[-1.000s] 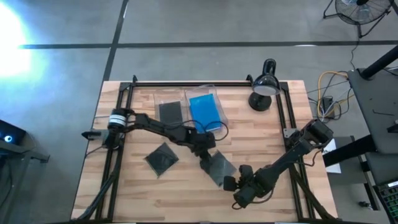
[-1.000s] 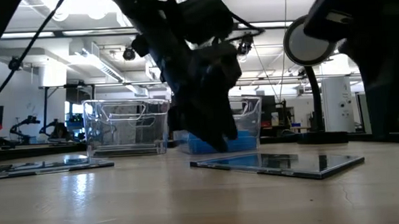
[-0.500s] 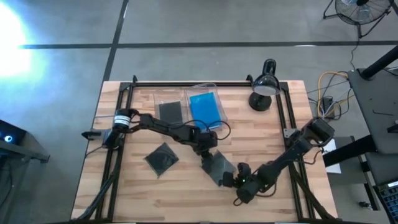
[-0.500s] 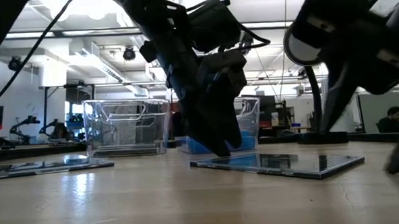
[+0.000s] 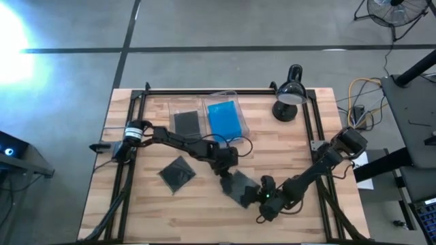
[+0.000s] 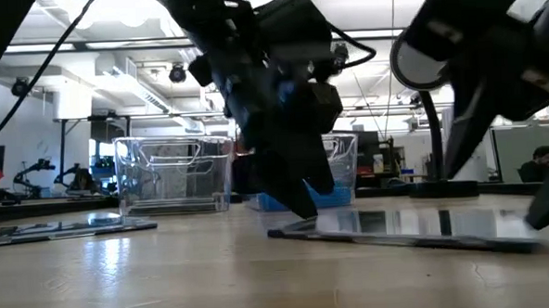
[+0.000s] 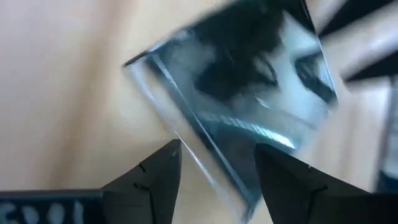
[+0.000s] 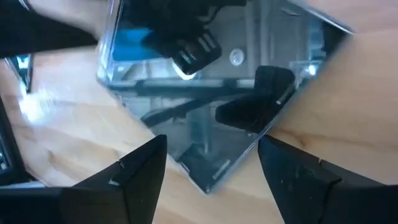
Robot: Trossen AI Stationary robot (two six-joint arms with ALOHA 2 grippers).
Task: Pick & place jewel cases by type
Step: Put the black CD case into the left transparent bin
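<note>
Straddling smoky jewel case (image 5: 240, 188) at frame centre, left gripper (image 5: 224, 178) & right gripper (image 5: 255, 195) both part open, case slid lower vs earlier.

Grey concrete floor (image 5: 225, 27), black desk lamp (image 5: 289, 93), fan (image 5: 394, 12), bright ceiling lights.

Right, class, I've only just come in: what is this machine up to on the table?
Two robot arms are working on one dark case lying flat near the middle of the wooden table. The left pincer and the right pincer sit at opposite edges of it, both open, with nothing lifted yet. Another dark case lies loose on the table. At the back, one clear tray holds a blue case and the tray beside it a dark one.
</note>
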